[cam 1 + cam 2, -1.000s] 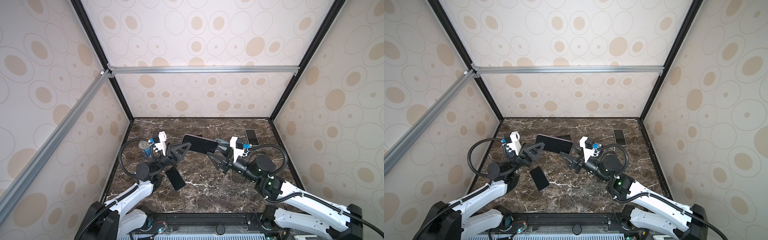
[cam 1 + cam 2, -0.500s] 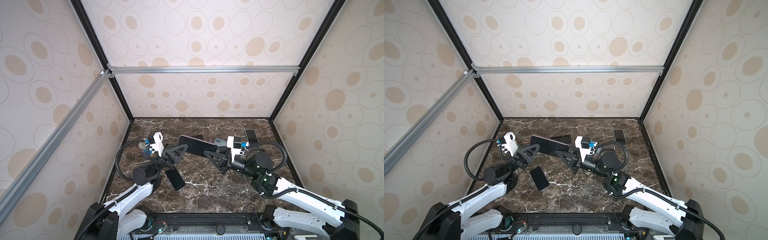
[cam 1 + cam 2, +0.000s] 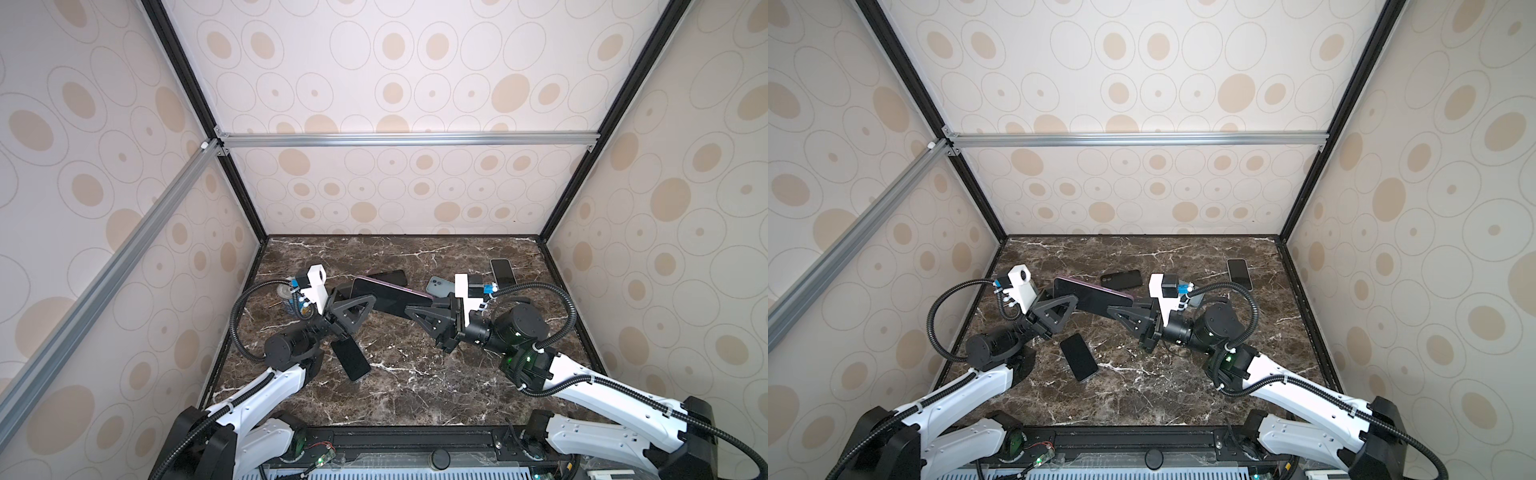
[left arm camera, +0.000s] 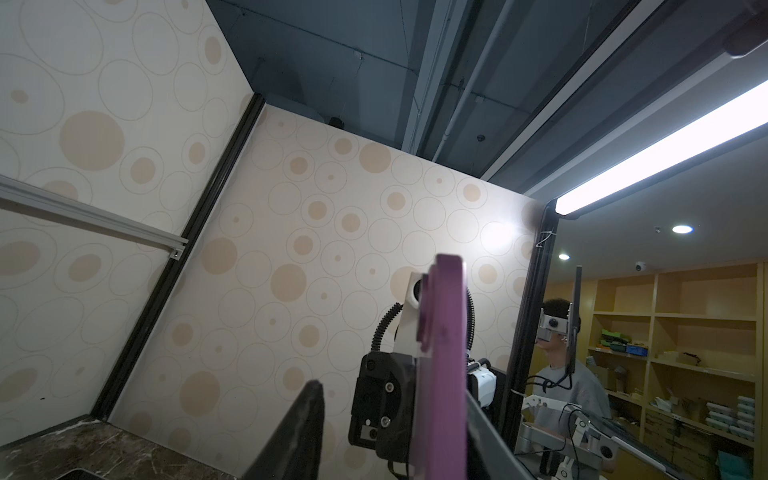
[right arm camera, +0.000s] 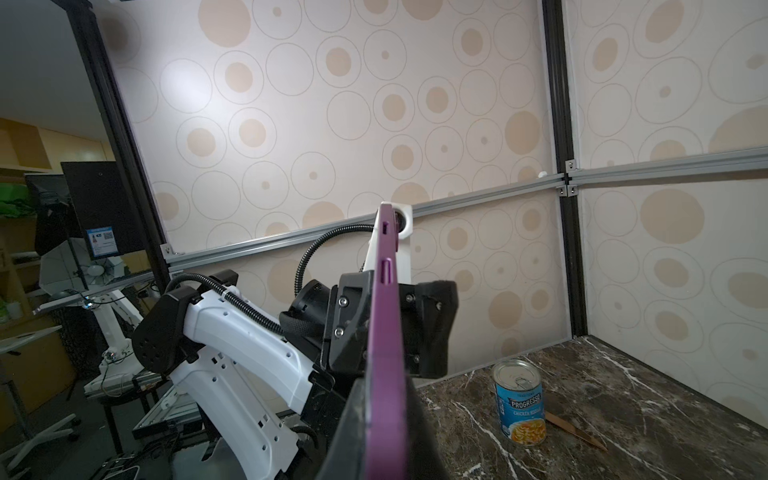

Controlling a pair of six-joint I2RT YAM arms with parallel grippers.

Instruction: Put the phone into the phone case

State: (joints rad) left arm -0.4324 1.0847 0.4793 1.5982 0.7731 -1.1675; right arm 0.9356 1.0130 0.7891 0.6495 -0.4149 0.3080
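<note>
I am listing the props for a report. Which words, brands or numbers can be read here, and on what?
"PROGRESSO": on the soup can.
"CHICKEN": below it, same can; the word after is blurred.
Blue sticker on the black panel outside the cell: too small to read.

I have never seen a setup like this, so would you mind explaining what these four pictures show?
The machine is two robot arms, the left arm and the right arm, at the near edge of a marble table in a walled booth. Two pictures look down from one camera head above; the other two come from a camera on each wrist, looking along the jaws. Between the arms, off the table, is a purple phone. The right arm's jaws are shut on one end; the left arm's jaws stand open around the other. On the table lie a black phone, a blue phone, what looks like a black case, a fourth phone far right, and a soup can.
</note>
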